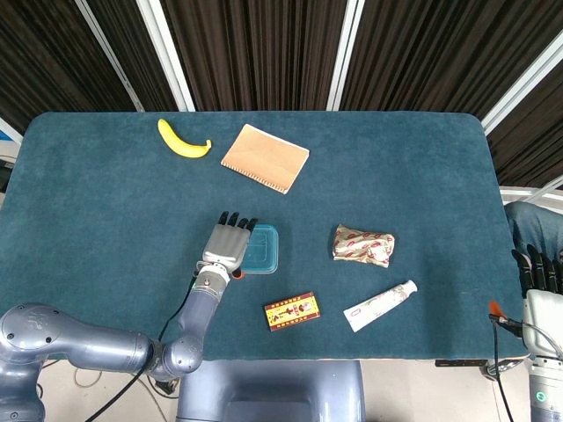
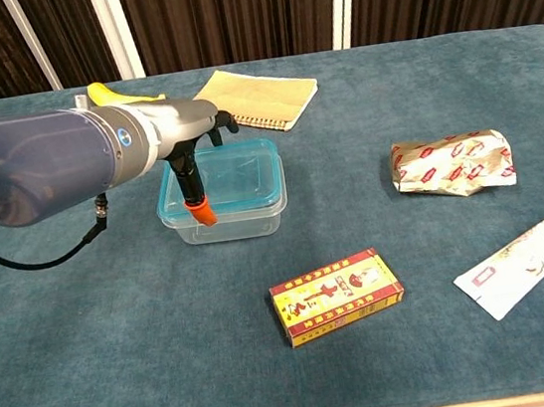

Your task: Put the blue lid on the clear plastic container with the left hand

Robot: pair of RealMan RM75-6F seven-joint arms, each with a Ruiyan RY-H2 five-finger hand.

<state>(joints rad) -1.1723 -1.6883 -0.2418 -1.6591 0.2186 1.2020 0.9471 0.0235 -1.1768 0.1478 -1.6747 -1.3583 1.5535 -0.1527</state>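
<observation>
A yellow banana (image 1: 183,140) lies near the far left edge of the teal table (image 1: 97,211). Just beside it to the right rests a tan spiral notebook (image 1: 265,157), set at a slant. Toward the right of the middle sits a crumpled red-and-white foil packet (image 1: 363,245). Near the front edge lies a flat red-and-yellow box (image 1: 291,311), and to its right a white tube (image 1: 379,305) lies at an angle, its cap pointing to the far right. Dark curtains (image 1: 264,53) hang behind the table.
</observation>
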